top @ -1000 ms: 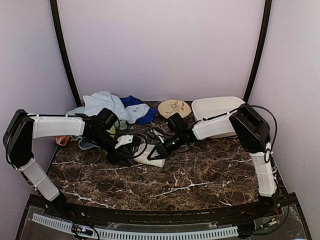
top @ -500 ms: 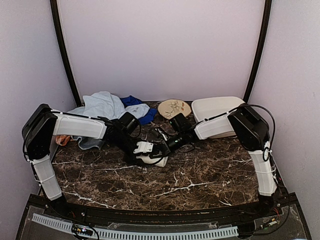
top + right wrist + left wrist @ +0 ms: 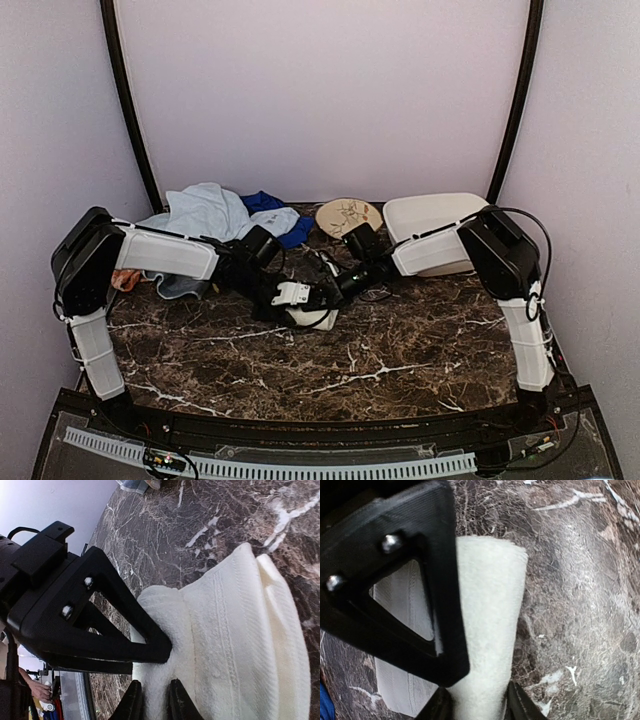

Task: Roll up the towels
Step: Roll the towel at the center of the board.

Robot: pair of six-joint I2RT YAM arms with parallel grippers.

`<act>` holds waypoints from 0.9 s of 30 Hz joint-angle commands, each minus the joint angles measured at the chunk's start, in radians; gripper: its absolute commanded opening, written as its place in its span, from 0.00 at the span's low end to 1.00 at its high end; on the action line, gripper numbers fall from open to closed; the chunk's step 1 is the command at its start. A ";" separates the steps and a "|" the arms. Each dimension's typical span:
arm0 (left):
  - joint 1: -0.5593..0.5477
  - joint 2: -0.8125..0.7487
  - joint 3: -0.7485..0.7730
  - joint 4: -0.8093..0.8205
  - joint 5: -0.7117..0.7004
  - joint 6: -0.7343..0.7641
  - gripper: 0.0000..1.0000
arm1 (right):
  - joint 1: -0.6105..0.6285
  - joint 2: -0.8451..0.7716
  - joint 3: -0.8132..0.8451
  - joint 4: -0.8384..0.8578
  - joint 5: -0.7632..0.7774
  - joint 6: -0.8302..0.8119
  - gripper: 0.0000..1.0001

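Since a second ago the left arm [image 3: 165, 255] has moved a little to the right, and the cream towel [image 3: 308, 317] has shrunk from a loose flat shape to a tight bundle. On the table [image 3: 400, 360] the other towels [image 3: 205, 212] lie heaped at upper left, with the tub [image 3: 435, 215] and plate [image 3: 348, 215] at the back, all apart from the work. Centre frame, the cream towel is partly rolled, a flat tail lying beside the roll. The left fingers [image 3: 437, 711] are part open, astride the roll's end. The right fingers [image 3: 131, 702] are narrow, pinching a fold of the same cloth. Both pairs crowd together, so a small shift could knock one against the other. Pulling apart would likely unwind the roll, and releasing before the tail is wound may let the soft cloth spring open.
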 commanded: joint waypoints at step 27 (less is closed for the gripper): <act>0.020 0.159 0.180 -0.571 0.249 -0.060 0.00 | -0.122 -0.924 -0.707 0.573 1.279 -0.207 1.00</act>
